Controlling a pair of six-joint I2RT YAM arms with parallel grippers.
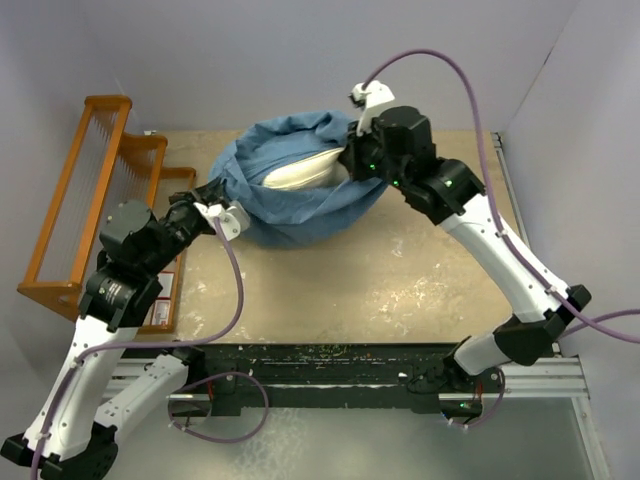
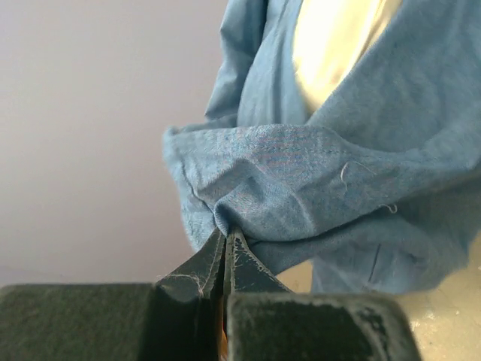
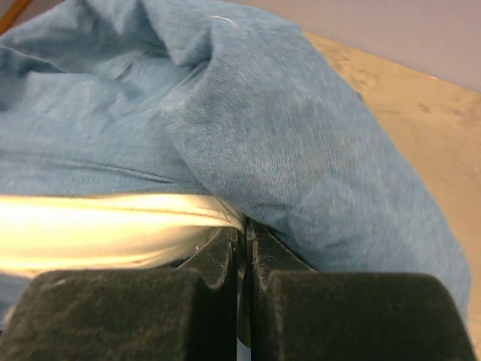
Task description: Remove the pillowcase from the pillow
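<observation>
Pillowcase: bunched at the far side of the table, mouth gaping upward.
Pillow: inside the pillowcase, a cream strip showing.
Left claw: clamped on a blue fold at the left end.
Right claw: clamped on the rim where blue meets cream.
Risk: the right claw may have pinched the pillow too, so pulling would drag it along; the thin fold could slip free.

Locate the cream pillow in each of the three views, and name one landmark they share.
Top external: pillow is a sliver at far centre.
Left wrist: pillow upper right, between blue folds.
Right wrist: pillow lower left, under blue cloth.
Shared landmark: the blue pillowcase wrapping it.
</observation>
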